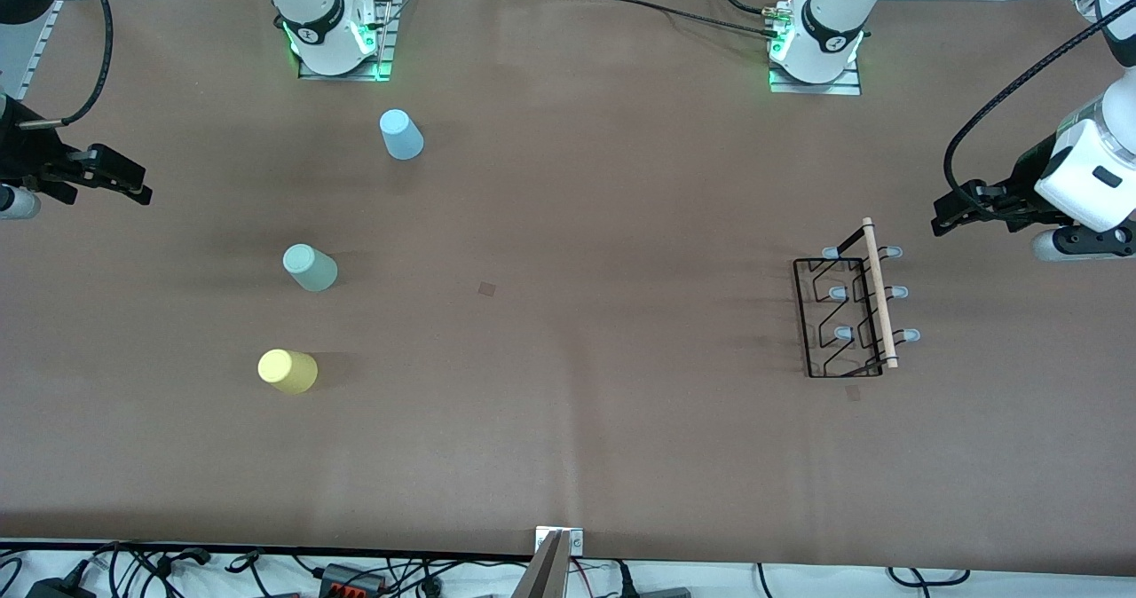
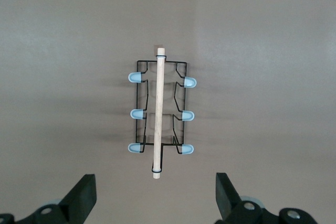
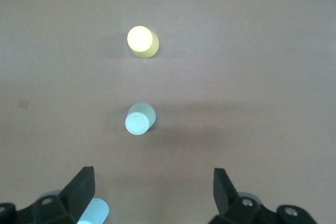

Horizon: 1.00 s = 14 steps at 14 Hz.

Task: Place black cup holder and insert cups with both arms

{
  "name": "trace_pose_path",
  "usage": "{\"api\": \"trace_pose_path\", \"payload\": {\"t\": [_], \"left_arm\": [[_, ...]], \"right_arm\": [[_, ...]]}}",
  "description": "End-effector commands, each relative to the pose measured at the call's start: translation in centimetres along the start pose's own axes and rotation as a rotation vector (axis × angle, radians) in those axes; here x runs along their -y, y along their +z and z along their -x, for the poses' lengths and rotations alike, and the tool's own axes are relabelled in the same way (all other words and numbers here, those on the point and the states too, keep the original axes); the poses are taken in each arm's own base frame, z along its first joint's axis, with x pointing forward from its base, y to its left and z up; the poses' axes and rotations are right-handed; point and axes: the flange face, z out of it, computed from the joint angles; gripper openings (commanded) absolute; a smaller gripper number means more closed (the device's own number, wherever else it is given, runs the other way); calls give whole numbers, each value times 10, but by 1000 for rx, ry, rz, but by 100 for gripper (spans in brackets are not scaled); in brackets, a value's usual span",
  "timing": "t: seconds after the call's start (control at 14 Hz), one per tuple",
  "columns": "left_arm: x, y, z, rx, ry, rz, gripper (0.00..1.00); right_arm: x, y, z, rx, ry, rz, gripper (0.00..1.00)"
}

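Surface: a wide table (image 1: 568, 225) covered in plain brown matting, with cables strung along the edge nearest the front camera and both robot bases mounted along the farthest edge.

Item 1, black cup holder (image 1: 843, 314): stood upright on the table toward the left arm's end, resting on its wire base. Its light wooden rod handle (image 1: 880, 293) ran along the top, and six pale-tipped prongs showed in two rows of three, one row on each side of the rod. No cup sat on it.

Item 2, light blue cup (image 1: 401, 134): stood mouth down toward the right arm's end, the farthest of the three from the front camera.

Item 3, sage green cup (image 1: 309, 267): mouth down, nearer the front camera than the blue one.

Item 4, yellow cup (image 1: 287, 371): mouth down, nearest the front camera. The three cups stood well apart from one another and well apart from the holder.

Item 5, left tool (image 2: 155, 199): carried on an arm bent out past the table's end, wrist turned so the tool hung in the air roughly above the holder, pointing straight down. Its fingers (image 2: 84, 195) stood wide apart with nothing between them.

Item 6, right tool (image 3: 153, 192): raised at the table's right-arm end, aimed straight down at the table. Its fingers (image 3: 83, 188) were likewise spread wide and empty.
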Motion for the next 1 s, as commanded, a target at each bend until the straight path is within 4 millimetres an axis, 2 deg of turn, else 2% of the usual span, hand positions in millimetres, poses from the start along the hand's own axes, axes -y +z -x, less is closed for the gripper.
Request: {"api": "trace_pose_path", "payload": {"t": [0.0, 0.29, 0.36, 0.5, 0.64, 0.79, 0.93], "left_arm": [[1, -7, 7, -10, 5, -25, 100], [2, -5, 4, -12, 3, -24, 100], [-4, 9, -5, 10, 20, -32, 100], [-5, 8, -7, 10, 19, -29, 100], [2, 18, -11, 19, 10, -15, 100], [23, 46, -18, 12, -34, 33, 100], [29, 77, -25, 40, -57, 54, 100]], "right_arm": [[6, -5, 9, 1, 2, 8, 100], [4, -11, 9, -12, 10, 7, 100], [4, -10, 9, -12, 8, 7, 100], [4, -9, 8, -12, 8, 7, 100], [5, -4, 5, -7, 9, 3, 100], [4, 1, 2, -1, 10, 3, 100], [3, 9, -1, 11, 12, 3, 100]]}}
